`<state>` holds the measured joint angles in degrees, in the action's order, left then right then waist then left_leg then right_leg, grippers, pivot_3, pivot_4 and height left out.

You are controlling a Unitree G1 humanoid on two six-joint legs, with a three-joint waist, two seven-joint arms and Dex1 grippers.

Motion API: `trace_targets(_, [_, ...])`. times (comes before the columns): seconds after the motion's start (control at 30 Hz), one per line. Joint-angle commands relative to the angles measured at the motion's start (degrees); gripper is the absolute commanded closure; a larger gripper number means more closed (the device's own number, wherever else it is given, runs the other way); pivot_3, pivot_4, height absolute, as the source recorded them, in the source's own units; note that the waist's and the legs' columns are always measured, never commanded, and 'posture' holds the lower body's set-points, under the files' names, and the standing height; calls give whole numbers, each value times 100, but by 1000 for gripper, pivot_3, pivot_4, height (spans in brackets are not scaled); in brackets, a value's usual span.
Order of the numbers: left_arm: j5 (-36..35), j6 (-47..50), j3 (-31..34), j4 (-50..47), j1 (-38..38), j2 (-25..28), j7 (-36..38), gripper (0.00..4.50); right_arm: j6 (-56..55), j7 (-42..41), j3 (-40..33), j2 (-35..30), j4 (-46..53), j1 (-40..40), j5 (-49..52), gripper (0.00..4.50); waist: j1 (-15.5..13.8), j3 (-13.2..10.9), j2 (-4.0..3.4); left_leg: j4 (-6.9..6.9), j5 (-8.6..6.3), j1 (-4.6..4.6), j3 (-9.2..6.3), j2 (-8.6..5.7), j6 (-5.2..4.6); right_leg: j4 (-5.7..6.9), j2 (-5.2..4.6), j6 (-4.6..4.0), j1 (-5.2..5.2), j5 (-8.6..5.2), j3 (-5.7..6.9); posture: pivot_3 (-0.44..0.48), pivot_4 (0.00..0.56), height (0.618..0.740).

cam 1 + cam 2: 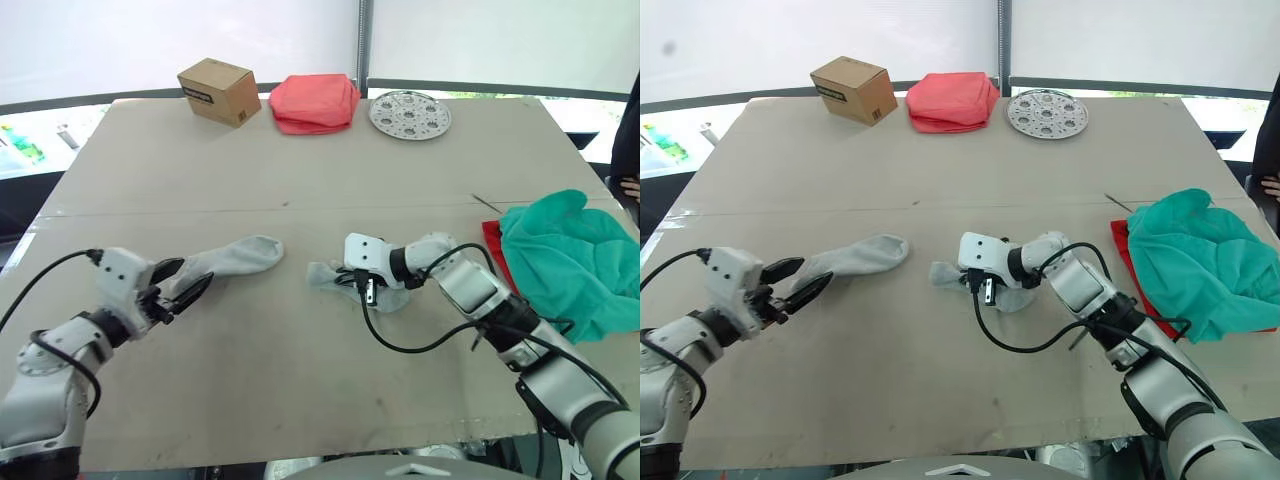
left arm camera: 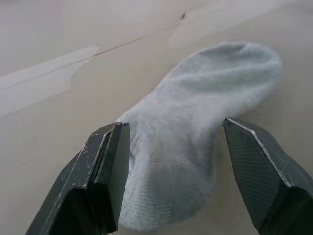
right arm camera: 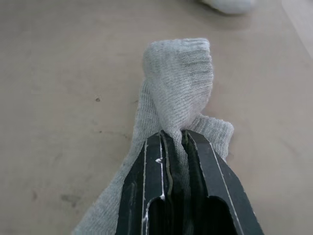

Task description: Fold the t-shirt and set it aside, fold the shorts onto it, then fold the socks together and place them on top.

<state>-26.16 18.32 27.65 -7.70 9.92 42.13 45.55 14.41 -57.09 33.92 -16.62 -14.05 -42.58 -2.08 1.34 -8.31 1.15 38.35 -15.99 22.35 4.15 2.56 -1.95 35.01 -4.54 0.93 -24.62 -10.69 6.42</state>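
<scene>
Two light grey socks lie on the tan table. One sock (image 1: 235, 257) is stretched flat at the centre left, and my left gripper (image 1: 185, 282) is open with its fingers on either side of the cuff end (image 2: 195, 132). My right gripper (image 1: 362, 288) is shut on the other sock (image 1: 325, 275), which is bunched up and pinched between the fingers (image 3: 178, 78). The teal shorts (image 1: 570, 255) are heaped at the right edge on top of the red t-shirt (image 1: 493, 245), of which just a strip shows.
At the back of the table (image 1: 300, 380) stand a cardboard box (image 1: 218, 90), a folded salmon-pink cloth (image 1: 314, 101) and a perforated metal disc (image 1: 410, 113). A person (image 1: 628, 150) stands at the far right edge.
</scene>
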Motion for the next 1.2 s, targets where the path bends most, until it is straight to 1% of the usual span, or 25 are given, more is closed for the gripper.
trace_targets(0.03, [-182, 89, 375, -341, 392, 338, 458, 705, -388, -198, 24, 408, -341, -258, 6, 4500, 38, 0, 1, 0, 2, 0, 2, 7, 5, 1, 5, -1, -1, 0, -1, 0, 150, 740])
trace_targets(0.1, [-327, 308, 488, -525, 596, 437, 550, 66, -450, -268, -50, 603, -491, -344, 50, 3778, 56, -4, -5, -1, 5, 0, 4, 11, 10, 0, 6, -8, -2, 4, -2, 0, 150, 740])
trace_targets(0.13, [-503, 538, 544, -693, 700, 482, 613, 0, -459, -390, -54, 631, -468, -351, 86, 3628, 55, -4, -5, -1, 5, 1, 4, 12, 10, 0, 6, -11, -3, 6, -2, 0, 150, 740])
trace_targets(0.2, [-1087, 1113, 665, -1165, 855, 514, 715, 0, -374, -468, -145, 630, -342, -323, 127, 2698, 34, -3, -3, 0, 5, 6, 0, 12, 11, -1, 4, -13, -3, 7, -1, 0, 150, 740])
trace_targets(0.27, [-1851, 1812, 700, -1707, 923, 538, 668, 0, -127, -501, -385, 488, -27, -261, 254, 1921, -8, -5, -3, 2, 5, 7, -2, 10, 12, -4, -3, -13, -5, 7, -1, 0, 150, 740])
trace_targets(0.3, [-2136, 2097, 691, -1903, 905, 547, 574, 0, 24, -567, -502, 394, 182, -212, 363, 1921, -54, -5, -3, 4, 5, 9, -3, 8, 12, -5, -8, -13, -7, 7, -1, 0, 150, 740])
trace_targets(0.37, [-2840, 2717, 567, -2262, 726, 530, 192, 0, 740, -651, -870, 179, 842, -13, 797, 1921, -89, -5, -5, 6, 5, 11, -9, -1, 12, -4, -17, -15, -5, 8, 1, 0, 150, 740])
trace_targets(0.4, [-2979, 2950, 394, -2361, 552, 461, -122, 0, 1157, -564, -1100, 87, 1202, 122, 1000, 1921, -93, -6, -6, 6, 6, 10, -10, -3, 13, -4, -17, -18, -5, 10, 0, 0, 150, 740])
trace_targets(0.5, [-3090, 3407, -130, -2337, -21, 56, -1110, 0, 2173, -87, -1657, -181, 2119, 621, 1308, 1921, -137, -6, -14, 4, 7, 4, -19, -10, 14, 1, -13, -22, 9, 13, 2, 0, 150, 740])
trace_targets(0.57, [-2743, 3461, -563, -2269, -285, -147, -1521, 0, 2673, 267, -1917, -416, 2626, 1052, 1313, 1921, -141, 0, -5, 2, 7, 3, -17, -13, 14, 2, -9, -22, 9, 13, 1, 0, 150, 740])
trace_targets(0.63, [-2345, 3401, -979, -2157, -475, -320, -1798, 0, 3178, 763, -2207, -443, 2940, 1409, 1321, 1921, -124, 13, 17, 2, 7, 3, -15, -23, 14, 4, -6, -23, 9, 13, -1, 0, 150, 740])
trace_targets(0.7, [-2134, 3312, -1337, -2121, -601, -416, -1825, 508, 3446, 1172, -2291, -423, 3004, 1619, 1215, 1894, -104, 13, 18, 1, 7, 1, -8, -26, 14, 4, -2, -23, 7, 13, -6, 0, 150, 740])
trace_targets(0.73, [-1884, 3229, -1602, -2039, -722, -492, -1919, 767, 3392, 1298, -2204, -408, 2951, 1723, 1133, 1894, -96, 13, 16, 1, 8, 0, -7, -28, 14, 3, 0, -22, 6, 13, -7, 0, 150, 740])
trace_targets(0.77, [-1627, 3154, -1847, -1930, -846, -594, -2058, 1321, 3355, 1481, -2150, -328, 2856, 1796, 1067, 1894, -91, 13, 16, 1, 8, -3, -5, -28, 14, 3, 3, -22, 7, 12, -9, 0, 150, 740])
trace_targets(0.8, [-1174, 2947, -2241, -1808, -953, -626, -2151, 1754, 3238, 1694, -2025, -273, 2659, 1847, 904, 1894, -90, 13, 17, 0, 7, -5, -4, -28, 14, 3, 5, -20, 7, 11, -11, 0, 150, 740])
trace_targets(0.87, [-469, 2642, -2777, -1601, -1068, -665, -2323, 2831, 2948, 1961, -1738, -275, 2378, 1901, 573, 1894, -81, 15, 19, -2, 7, -14, 0, -27, 12, 3, 9, -7, 12, 3, -18, 0, 150, 740])
trace_targets(0.93, [-81, 2573, -3011, -1482, -1061, -774, -2560, 3842, 2744, 2149, -1479, -367, 2286, 1975, 276, 1894, -84, 17, 14, -2, 6, -24, 4, -29, 11, 3, 9, -8, 19, 1, -25, 0, 150, 740])
trace_targets(0.97, [166, 2442, -3153, -1490, -973, -674, -2537, 4215, 2683, 2230, -1382, -463, 2304, 2021, 127, 1894, -88, 20, 10, -4, -3, -39, 8, -28, -4, 2, 8, -8, 33, 0, -29, 0, 150, 740])
trace_targets(1.0, [333, 2338, -3235, -1506, -903, -597, -2480, 4445, 2658, 2285, -1334, -522, 2325, 2048, 46, 1894, -87, 26, 7, -4, -8, -56, 6, -25, -11, 0, 6, -20, 50, -13, -27, 0, 150, 740])
trace_targets(1.03, [433, 2271, -3234, -1530, -797, -563, -2465, 4445, 2662, 2356, -1333, -584, 2367, 2093, -14, 1894, -88, 36, 5, -4, -8, -60, 4, -18, -13, -2, 4, -22, 55, -16, -26, 0, 150, 740])
trace_targets(1.13, [417, 2184, -2858, -1671, -337, -550, -2442, 4445, 2694, 2420, -1467, -834, 2639, 2297, -65, 1894, -86, 52, 1, -4, -10, -61, 4, -6, -14, -3, -1, -23, 55, -17, -24, 0, 150, 740])
trace_targets(1.2, [330, 2036, -2651, -1716, -196, -626, -2355, 4445, 2635, 2402, -1587, -824, 2770, 2391, 88, 1894, -89, 57, -6, -4, -12, -60, 4, -4, -16, -6, -4, -23, 54, -18, -24, 0, 150, 740])
